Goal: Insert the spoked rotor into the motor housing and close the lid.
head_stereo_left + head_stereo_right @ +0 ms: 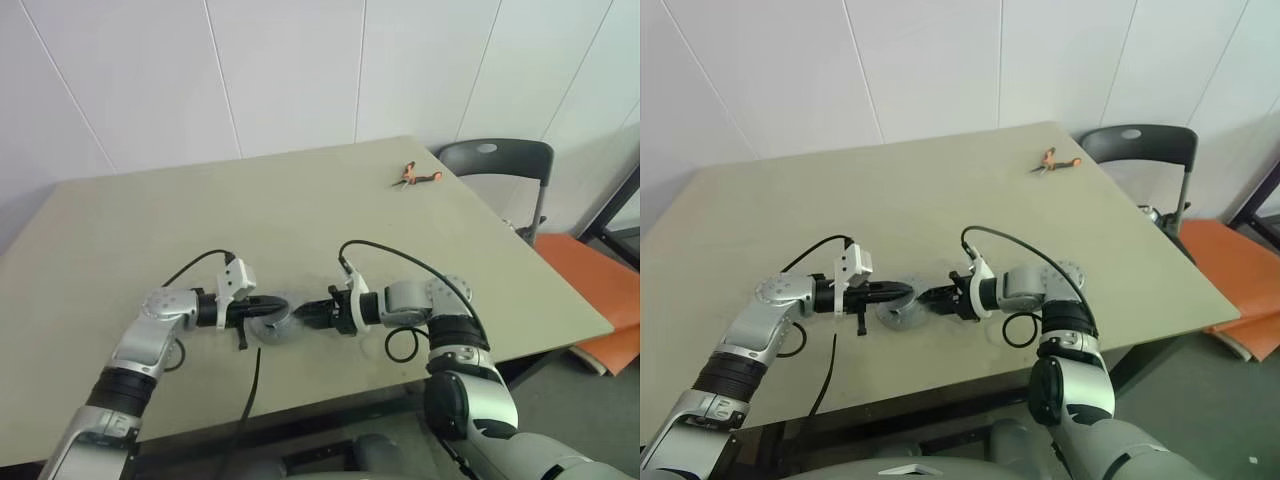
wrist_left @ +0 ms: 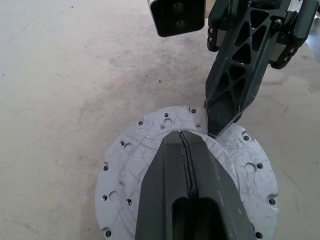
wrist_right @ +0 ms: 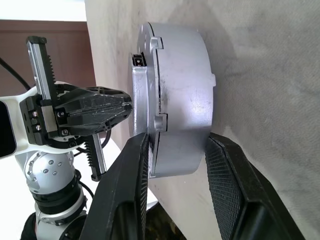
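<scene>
The motor housing (image 3: pixel 185 100), a squat silver puck, stands on the table (image 1: pixel 200 220) between my two grippers. The lid (image 2: pixel 130 170), a grey disc with small holes, lies on top of it with a thin dark seam at the joint. My left gripper (image 2: pixel 185 136) is shut, its tip resting on the lid's face. My right gripper (image 3: pixel 177 137) comes in from the opposite side with its jaws apart. One of its fingers (image 2: pixel 225 100) touches the lid's rim, and the other sits low beside the housing's wall. The spoked rotor is hidden.
Orange-handled pliers (image 1: pixel 415 176) lie near the table's far right corner. A dark chair (image 1: pixel 495 165) stands beyond that corner, with an orange seat (image 1: pixel 590 270) to its right. Black cables loop off both wrists near the table's front edge.
</scene>
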Controlling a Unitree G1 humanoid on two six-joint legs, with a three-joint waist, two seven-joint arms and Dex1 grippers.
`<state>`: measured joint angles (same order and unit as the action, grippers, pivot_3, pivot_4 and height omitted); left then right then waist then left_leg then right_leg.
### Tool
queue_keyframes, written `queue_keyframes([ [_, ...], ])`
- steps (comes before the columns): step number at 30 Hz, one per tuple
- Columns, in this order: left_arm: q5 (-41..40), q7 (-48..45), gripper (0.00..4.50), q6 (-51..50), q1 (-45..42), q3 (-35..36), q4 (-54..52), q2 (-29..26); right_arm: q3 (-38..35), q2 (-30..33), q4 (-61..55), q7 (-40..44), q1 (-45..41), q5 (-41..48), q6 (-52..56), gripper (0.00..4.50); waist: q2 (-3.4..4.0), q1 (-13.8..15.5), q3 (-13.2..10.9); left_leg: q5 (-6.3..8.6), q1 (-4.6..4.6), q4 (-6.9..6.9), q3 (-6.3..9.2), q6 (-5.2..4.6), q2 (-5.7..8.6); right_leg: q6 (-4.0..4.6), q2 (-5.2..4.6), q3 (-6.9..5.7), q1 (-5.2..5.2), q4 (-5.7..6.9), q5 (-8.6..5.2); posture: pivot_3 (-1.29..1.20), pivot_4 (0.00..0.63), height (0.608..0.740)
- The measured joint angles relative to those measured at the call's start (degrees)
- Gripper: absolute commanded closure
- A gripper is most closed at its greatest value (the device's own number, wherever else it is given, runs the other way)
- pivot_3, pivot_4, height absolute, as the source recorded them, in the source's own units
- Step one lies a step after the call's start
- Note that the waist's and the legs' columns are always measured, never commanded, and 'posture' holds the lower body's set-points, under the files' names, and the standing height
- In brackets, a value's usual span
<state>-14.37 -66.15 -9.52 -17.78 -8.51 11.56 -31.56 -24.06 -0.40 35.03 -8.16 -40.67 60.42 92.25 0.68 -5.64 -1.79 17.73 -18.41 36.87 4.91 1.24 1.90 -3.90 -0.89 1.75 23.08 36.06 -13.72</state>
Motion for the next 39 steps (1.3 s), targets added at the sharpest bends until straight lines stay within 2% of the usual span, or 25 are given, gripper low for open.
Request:
queue_keyframes([
  [6,-0.04,2.35,4.50,1.31,-0.16,1.28,1.90,1.90,-1.28,0.05,0.94,-0.08,-0.02,-0.16,0.12,3.17,0.01,0.06,0.00,0.00,-0.01,0.00,-0.02,0.00,-0.01,-0.02,0.01,0.01,0.02,-0.02,0.01,0.00,0.000,0.740],
  [9,-2.04,10.87,4.50,1.10,-2.45,6.33,8.00,8.36,-2.10,-0.32,0.87,-0.03,-0.27,-0.60,0.16,3.17,-0.23,0.08,-0.17,0.00,-0.03,0.15,0.02,-0.01,-0.10,-0.18,0.09,0.01,0.17,0.02,0.10,0.00,0.000,0.740],
  [11,-5.13,16.71,4.50,-0.44,-5.74,11.45,10.41,10.64,-2.88,-1.07,0.82,-0.01,-0.29,-0.97,0.17,3.17,-0.59,0.02,-0.33,0.00,-0.11,0.17,0.02,0.00,-0.35,-0.19,0.25,-0.02,0.28,0.02,0.12,0.00,0.000,0.740],
  [14,-11.42,23.32,4.50,-4.61,-10.53,20.04,10.21,11.53,-3.88,-1.93,0.82,0.01,-0.29,-1.73,0.16,3.17,-0.57,-0.10,-0.34,0.02,-0.14,-0.08,0.00,-0.04,-0.48,-0.19,0.37,-0.08,0.35,0.03,0.12,0.00,0.000,0.740],
  [17,-15.73,26.86,4.50,-8.88,-9.78,24.98,7.43,11.56,-5.82,-2.86,0.78,0.12,-0.31,-2.94,-0.14,3.17,-0.54,-0.16,-0.32,0.02,-0.06,-0.57,-0.13,-0.04,-0.49,-0.11,0.41,0.06,0.33,-0.02,0.07,0.00,0.000,0.740],
  [26,-21.51,33.13,4.50,-16.65,1.51,29.31,-0.88,13.03,-9.46,-6.14,1.29,0.71,-2.15,-4.93,-7.21,3.28,-0.62,0.28,-0.39,0.01,-0.12,-0.57,-0.10,-0.02,-0.46,0.05,0.35,0.07,0.67,-0.01,0.06,0.00,0.000,0.740],
  [34,-24.00,35.99,4.50,-18.79,2.40,31.31,-3.54,13.02,-8.52,-6.12,1.23,2.72,-2.20,-5.73,-8.25,3.28,-0.65,1.36,-0.42,0.01,-0.43,-0.61,-0.24,0.00,-0.29,0.27,0.20,0.23,0.79,-0.42,0.19,0.00,0.000,0.740],
  [37,-25.32,37.02,4.50,-20.58,2.48,32.33,-3.62,13.04,-8.21,-6.12,2.31,4.30,-3.04,-6.21,-11.48,3.28,-0.66,1.61,-0.41,-0.01,-1.02,-0.50,-0.23,0.02,-0.28,0.50,0.21,0.22,1.38,-0.37,0.36,0.00,0.000,0.740],
  [39,-25.67,37.49,4.50,-22.75,3.56,31.93,-3.73,12.99,-8.35,-6.12,3.98,5.89,-3.92,-6.30,-15.45,3.28,-0.65,1.66,-0.41,-0.01,-1.06,-0.52,-0.24,0.03,-0.28,0.51,0.18,0.22,1.40,-0.38,0.36,0.00,0.000,0.740],
])
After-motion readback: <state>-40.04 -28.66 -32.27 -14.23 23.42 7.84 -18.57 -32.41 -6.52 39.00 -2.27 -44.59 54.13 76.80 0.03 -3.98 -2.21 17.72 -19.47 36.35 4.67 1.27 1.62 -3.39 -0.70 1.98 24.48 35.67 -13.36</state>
